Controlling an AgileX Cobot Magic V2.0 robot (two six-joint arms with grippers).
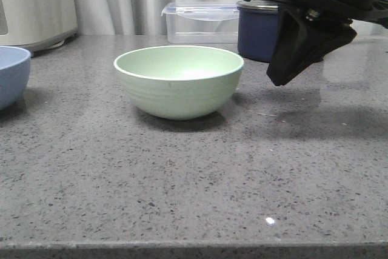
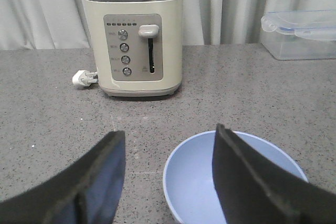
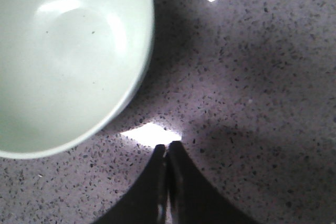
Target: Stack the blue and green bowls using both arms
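Speckled grey bench (image 1: pixel 194 198) fills the foreground. At the far left edge of the front view sits the blue bowl (image 1: pixel 12 76); the left tool (image 2: pixel 168 182) is spread wide, one finger over the bowl's hollow, one outside its rim. At frame centre stands the green bowl (image 1: pixel 179 80), empty. Upper right, the right tool (image 3: pixel 167 153) hangs pinched closed, gripping nothing, beside that bowl. Best practice, I judge: clamp the blue rim squarely before lifting.
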